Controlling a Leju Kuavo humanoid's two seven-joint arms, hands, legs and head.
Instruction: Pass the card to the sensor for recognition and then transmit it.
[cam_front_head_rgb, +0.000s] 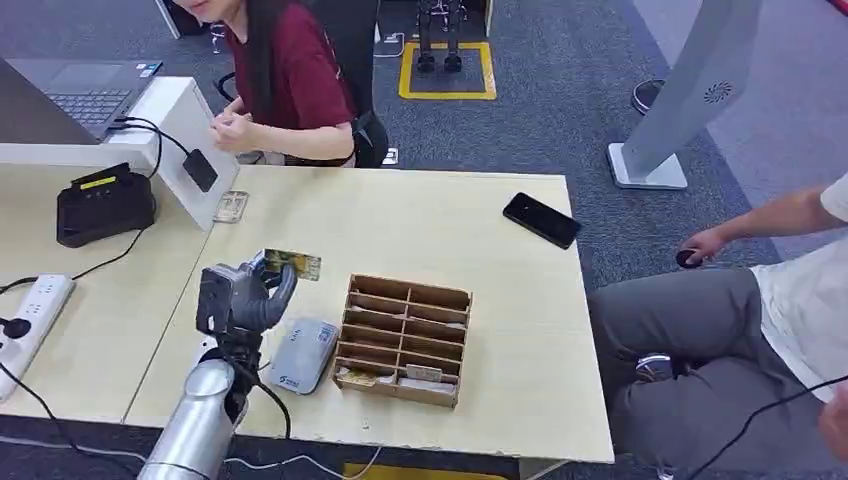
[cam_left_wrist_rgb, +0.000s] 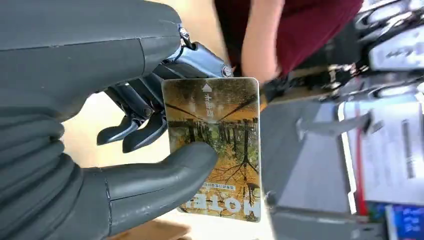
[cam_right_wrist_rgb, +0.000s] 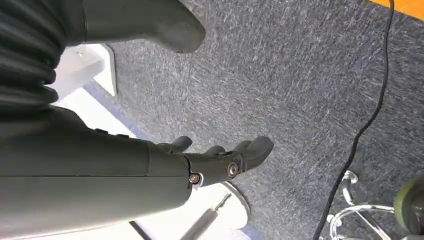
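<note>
A pale wooden table (cam_front_head_rgb: 480, 330) is shown, at whose far side a person in a dark red top (cam_front_head_rgb: 290, 75) is seated. Near the front edge a wooden compartment rack (cam_front_head_rgb: 403, 338) is placed, with a grey sensor (cam_front_head_rgb: 303, 354) just beside it. Above the table, the card (cam_left_wrist_rgb: 216, 145) is pinched between the thumb and fingers of the left hand (cam_front_head_rgb: 240, 295). The right hand (cam_right_wrist_rgb: 215, 162) is seen over grey carpet, fingers apart, with nothing held.
</note>
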